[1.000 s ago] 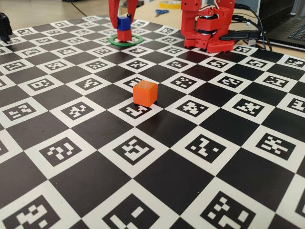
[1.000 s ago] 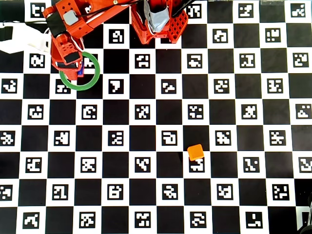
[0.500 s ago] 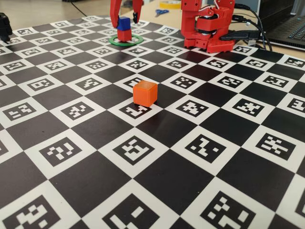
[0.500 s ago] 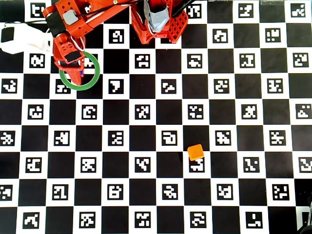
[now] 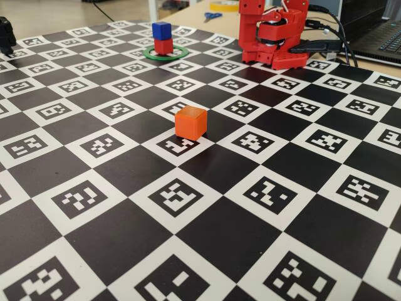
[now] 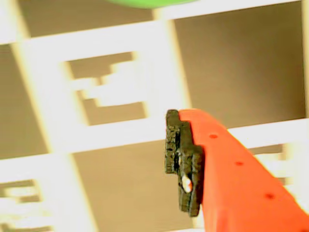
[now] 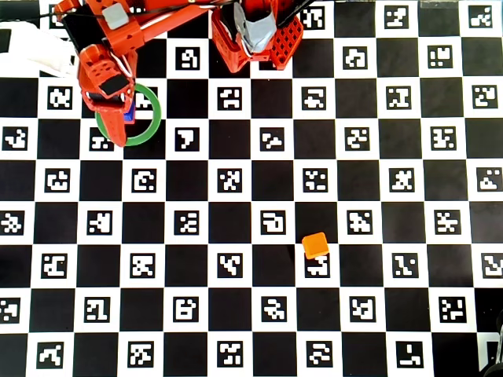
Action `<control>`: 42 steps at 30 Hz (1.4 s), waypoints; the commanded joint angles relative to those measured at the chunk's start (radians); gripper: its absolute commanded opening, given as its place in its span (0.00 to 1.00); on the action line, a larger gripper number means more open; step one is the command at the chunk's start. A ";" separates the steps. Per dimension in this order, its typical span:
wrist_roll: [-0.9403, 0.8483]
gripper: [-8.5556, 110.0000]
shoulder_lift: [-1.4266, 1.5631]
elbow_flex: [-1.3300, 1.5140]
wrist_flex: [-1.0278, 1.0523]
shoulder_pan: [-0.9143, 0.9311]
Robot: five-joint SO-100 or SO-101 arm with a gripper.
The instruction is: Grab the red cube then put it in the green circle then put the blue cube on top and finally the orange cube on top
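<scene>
- The blue cube (image 5: 161, 30) is seen stacked on the red cube (image 5: 163, 46) inside the green circle (image 5: 150, 54), at the back of the board, just left of centre in the fixed view.
- The orange cube (image 5: 190, 122) is found well apart from that stack, alone near the middle of the checkered board (image 5: 207, 238); in the overhead view it (image 7: 316, 245) lies toward the lower right.
- The gripper (image 7: 119, 126) is seen above the stack in the overhead view, covering most of it; only a sliver of blue shows beside it.
- Whether the jaws are apart or together cannot be told: the wrist view shows only one finger (image 6: 231, 179) with its black pad, and nothing is seen held.
- The stack is judged at risk if the arm is swung toward the orange cube while low; a finger could clip the blue cube and knock it off.
- The orange cube sits slightly rotated to the board squares, so a misaligned approach could push it aside instead of closing on it.
- The last placement is judged the most delicate: an off-centre release on two stacked cubes could topple the tower out of the circle.
</scene>
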 commanded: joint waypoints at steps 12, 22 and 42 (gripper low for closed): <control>0.792 0.47 0.095 -0.255 0.100 -0.650; 0.828 0.46 0.041 -0.241 -0.018 -0.914; 0.644 0.46 -0.334 -0.348 -0.206 -1.163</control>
